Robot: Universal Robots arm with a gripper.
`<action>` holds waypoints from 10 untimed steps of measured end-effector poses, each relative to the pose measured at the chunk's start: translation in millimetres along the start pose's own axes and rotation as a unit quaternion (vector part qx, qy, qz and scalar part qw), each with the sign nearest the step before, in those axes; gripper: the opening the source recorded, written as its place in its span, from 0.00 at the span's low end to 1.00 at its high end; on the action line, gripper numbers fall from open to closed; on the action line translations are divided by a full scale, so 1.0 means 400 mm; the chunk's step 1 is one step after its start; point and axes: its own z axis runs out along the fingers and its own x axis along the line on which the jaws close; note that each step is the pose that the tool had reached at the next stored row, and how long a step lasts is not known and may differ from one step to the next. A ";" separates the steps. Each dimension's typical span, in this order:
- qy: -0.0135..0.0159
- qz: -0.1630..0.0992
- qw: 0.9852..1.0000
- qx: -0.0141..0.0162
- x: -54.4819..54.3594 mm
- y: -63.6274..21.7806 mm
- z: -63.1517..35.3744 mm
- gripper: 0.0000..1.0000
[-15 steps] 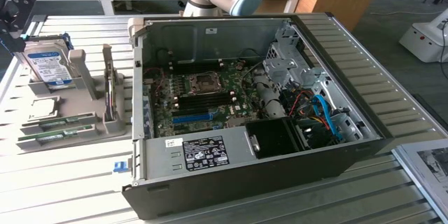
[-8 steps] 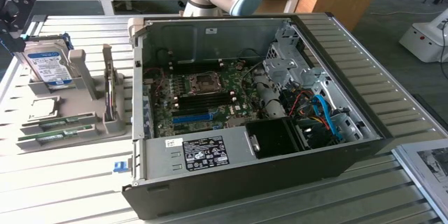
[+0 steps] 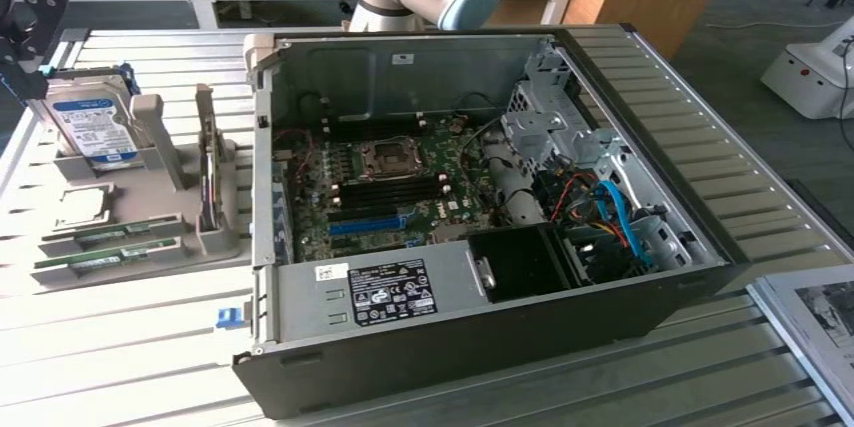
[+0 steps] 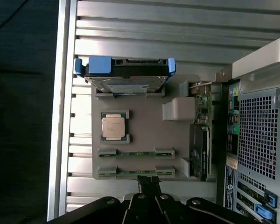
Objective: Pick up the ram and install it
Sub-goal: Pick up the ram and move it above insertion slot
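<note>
Clenched, empty gripper (image 4: 148, 181) hovers over the ram (image 4: 135, 173) in the gray parts tray (image 4: 144, 122).
The ram, the stick nearest the fingertips, sits between two end clips. It looks light, stiff, thin and fragile, so it is probably best pinched mid-length across its flat faces, gently. Farther from the gripper the tray holds a second ram stick (image 4: 136, 153), a CPU (image 4: 115, 127) and a hard drive (image 4: 126, 77).
</note>
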 end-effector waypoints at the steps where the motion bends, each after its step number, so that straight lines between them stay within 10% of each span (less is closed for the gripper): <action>1: 0.000 -0.008 1.000 0.000 0.000 0.000 0.000 0.10; 10: 0.003 -0.089 0.996 -0.002 0.000 0.000 0.002 0.10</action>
